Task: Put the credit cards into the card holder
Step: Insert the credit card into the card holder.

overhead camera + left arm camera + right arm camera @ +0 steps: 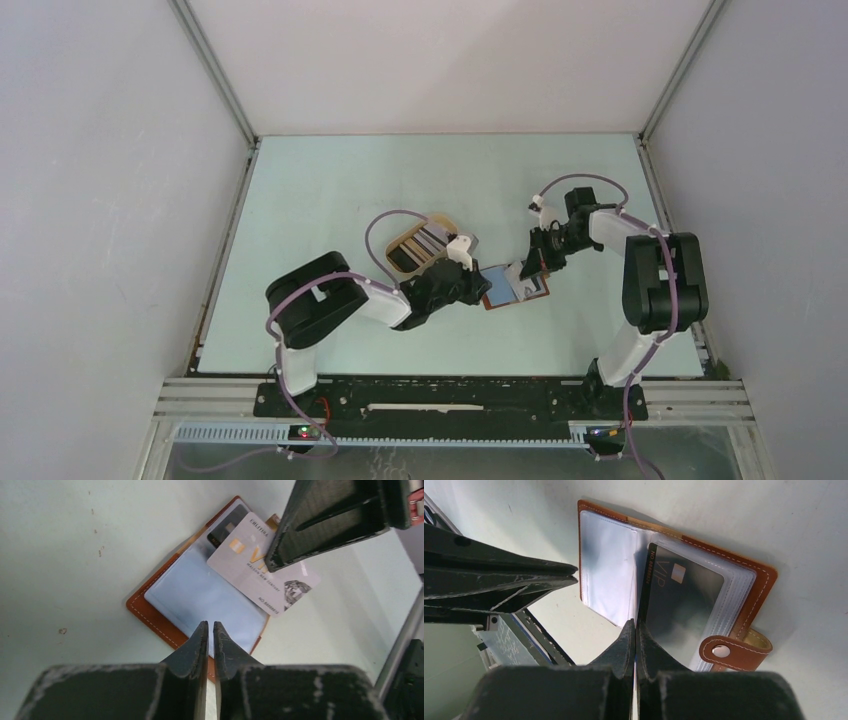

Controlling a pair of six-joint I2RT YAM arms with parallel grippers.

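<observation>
Where white card overlaps, stitched leather card holder gapes.

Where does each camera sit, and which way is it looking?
Top external: high above and behind, looking down on the table; left arm and right arm show.
Left wrist: on the left arm, looking past the left fingers at the open card holder; the right fingers pinch a white card over it.
Right wrist: on the right arm, looking past the right fingers at the holder's black card; left fingers show on the left.
Shared: both wrist views see the card holder.
</observation>
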